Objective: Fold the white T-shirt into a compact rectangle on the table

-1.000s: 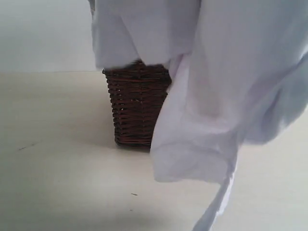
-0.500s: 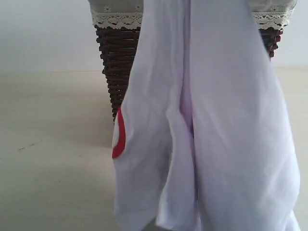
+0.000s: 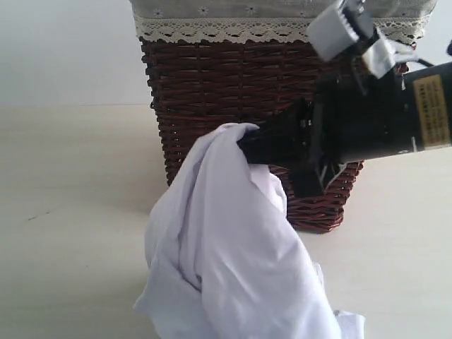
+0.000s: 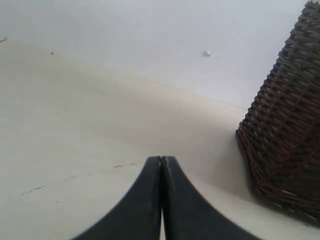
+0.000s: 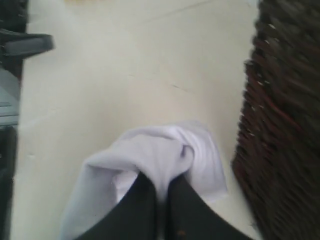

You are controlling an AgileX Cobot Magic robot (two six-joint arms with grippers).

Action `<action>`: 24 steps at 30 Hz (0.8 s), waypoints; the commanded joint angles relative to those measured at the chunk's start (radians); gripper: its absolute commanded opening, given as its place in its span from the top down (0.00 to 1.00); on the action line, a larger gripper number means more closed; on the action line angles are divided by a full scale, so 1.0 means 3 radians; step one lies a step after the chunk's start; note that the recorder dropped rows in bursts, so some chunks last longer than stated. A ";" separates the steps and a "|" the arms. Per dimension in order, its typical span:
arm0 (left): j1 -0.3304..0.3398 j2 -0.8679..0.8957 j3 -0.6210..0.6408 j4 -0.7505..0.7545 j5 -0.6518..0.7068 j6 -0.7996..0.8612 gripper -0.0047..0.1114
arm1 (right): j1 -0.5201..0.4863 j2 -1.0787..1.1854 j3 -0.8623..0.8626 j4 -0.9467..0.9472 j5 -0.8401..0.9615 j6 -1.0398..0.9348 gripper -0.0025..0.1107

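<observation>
Exterior view: right gripper, black, extends from the right edge of frame. Its fingers are clenched on a bunched fold of the white T-shirt. The shirt hangs from that pinch as a crumpled, draped mass. Its lower folds run past the bottom edge of frame, so I cannot tell whether they rest on the table. The shirt is in front of the dark wicker basket and covers part of its lower front. The basket stands upright on the table, with a grey lace-trimmed lining folded over its rim.

Right wrist view: both fingers are pressed together with white cloth caught between them. The fabric bulges out past the fingertips over the pale table surface, and the basket wall is just beside it. The basket side of this picture is blurred.

Left wrist view: left gripper has its jaws pressed fully together with nothing between them. Pale table lies beyond the fingertips. One corner of the basket stands off to the side, apart from the fingers. The fingertips do not touch the table.
</observation>
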 commanded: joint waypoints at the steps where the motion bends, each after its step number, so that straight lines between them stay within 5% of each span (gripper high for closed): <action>1: 0.0002 -0.0022 -0.0004 -0.0024 -0.0013 0.0000 0.96 | 0.0014 0.0317 -0.0002 0.0055 0.0636 -0.0242 0.98; 11: 0.0002 -0.0022 -0.0004 -0.0024 -0.0013 0.0000 0.96 | 0.0014 0.0961 -0.0534 0.0055 0.1741 -0.0369 0.98; 24: 0.0002 -0.0022 -0.0004 -0.0024 -0.0013 0.0000 0.96 | 0.0014 0.1773 -0.1553 0.0379 0.2136 -0.0211 0.98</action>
